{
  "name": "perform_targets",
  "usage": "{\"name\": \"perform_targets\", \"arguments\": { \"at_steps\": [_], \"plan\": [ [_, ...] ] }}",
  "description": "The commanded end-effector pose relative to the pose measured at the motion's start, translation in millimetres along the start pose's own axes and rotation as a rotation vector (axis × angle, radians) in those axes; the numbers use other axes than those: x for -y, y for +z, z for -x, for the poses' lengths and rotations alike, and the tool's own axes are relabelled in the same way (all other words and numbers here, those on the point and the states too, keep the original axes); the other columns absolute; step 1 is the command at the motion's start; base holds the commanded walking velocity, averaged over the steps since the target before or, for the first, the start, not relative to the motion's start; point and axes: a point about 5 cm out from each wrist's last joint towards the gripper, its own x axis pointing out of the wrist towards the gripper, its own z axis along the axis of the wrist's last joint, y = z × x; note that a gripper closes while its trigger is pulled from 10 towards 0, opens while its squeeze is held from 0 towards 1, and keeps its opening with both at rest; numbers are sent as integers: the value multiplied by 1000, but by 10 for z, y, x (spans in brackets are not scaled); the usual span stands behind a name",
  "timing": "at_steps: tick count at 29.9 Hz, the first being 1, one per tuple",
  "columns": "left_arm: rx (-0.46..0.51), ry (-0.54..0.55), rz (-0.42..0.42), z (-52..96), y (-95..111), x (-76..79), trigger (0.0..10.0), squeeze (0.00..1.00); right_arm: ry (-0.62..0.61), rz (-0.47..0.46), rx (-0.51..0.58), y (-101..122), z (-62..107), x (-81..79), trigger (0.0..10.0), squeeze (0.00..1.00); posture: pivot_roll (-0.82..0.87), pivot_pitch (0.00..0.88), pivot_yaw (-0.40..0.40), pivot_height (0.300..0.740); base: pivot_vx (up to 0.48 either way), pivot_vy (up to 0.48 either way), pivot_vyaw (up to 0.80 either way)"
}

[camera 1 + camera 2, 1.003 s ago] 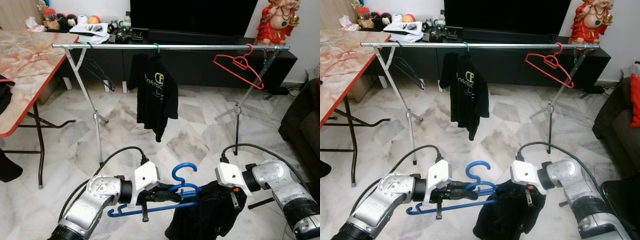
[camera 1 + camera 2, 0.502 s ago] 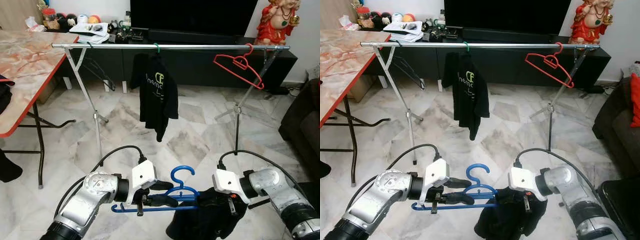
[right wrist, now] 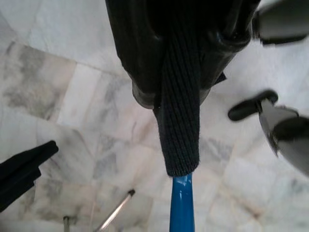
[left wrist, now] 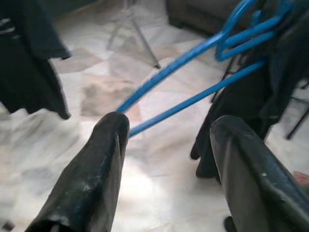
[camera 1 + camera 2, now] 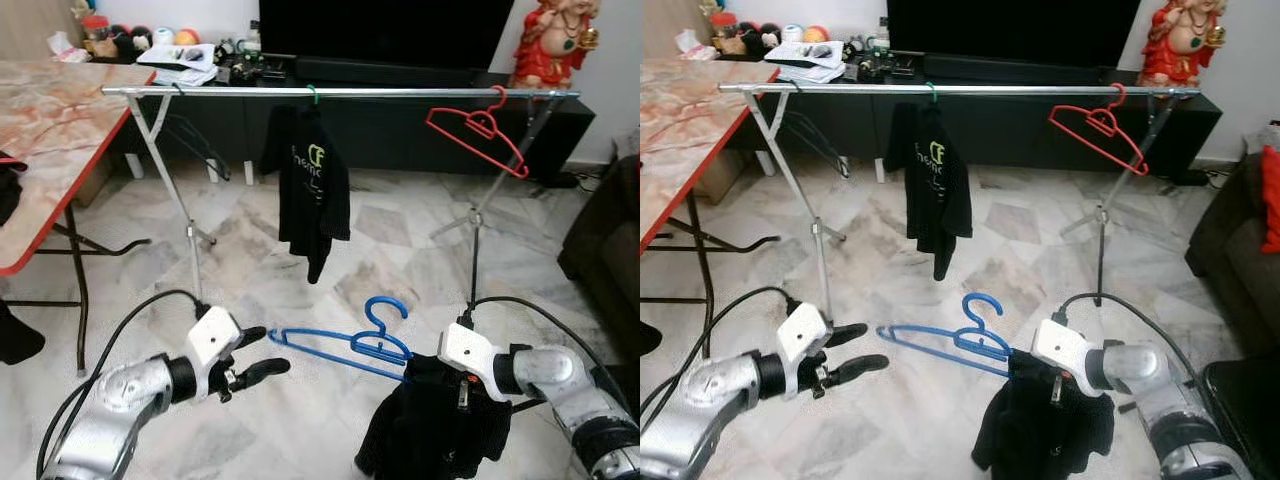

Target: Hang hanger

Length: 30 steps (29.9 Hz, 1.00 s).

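the blue hanger sits low in front of me, above the marble floor, tilted so its far end slopes down toward my left and its hook stands up. a dark garment is draped over its right end and hangs in a bunch beneath. my right pincer is buried in that cloth; from the right wrist view i see its fingers closed on a ribbed fold of the garment with the blue bar emerging just past it, so it is clamped on the hanger through the cloth.

my left pincer is off to the left, its two black fingers spread apart and holding nothing. in the left wrist view the fingers frame the hanger's free tip, which ends just beside one of them; i cannot tell whether it touches.

beyond, a silver clothes rail spans the room on folding legs. a black t-shirt with a pale logo hangs near its middle, and a red hanger hangs tilted near its right end. a red-edged marble-patterned surface stands at the left. behind the rail is a dark tv console with clutter on its left end, and a red figurine stands at the right.
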Motion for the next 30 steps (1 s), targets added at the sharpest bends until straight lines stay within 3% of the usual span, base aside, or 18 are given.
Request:
{"name": "perform_targets", "arguments": {
  "at_steps": [1,5,18,22,30],
  "plan": [
    [-28,35,-15,-25,-76,15,10000,0,-63,2,60,103,44,91,0,0,-32,80,-50,740,0,0,0],
    [-28,43,103,-172,-255,150,10000,0,-144,14,142,359,-44,179,0,0,-37,73,-44,740,0,0,0],
    [-100,217,159,-530,-511,245,10000,0,-113,93,321,1023,-131,136,0,0,-49,92,-62,740,0,0,0],
    [-131,260,116,-612,-545,260,10000,0,-70,119,380,1219,-109,26,0,0,-53,97,-67,740,0,0,0],
    [-203,300,31,-658,-626,273,10000,0,-22,146,398,1365,-81,-120,0,0,-58,103,-75,740,0,0,0]
  ]
}}
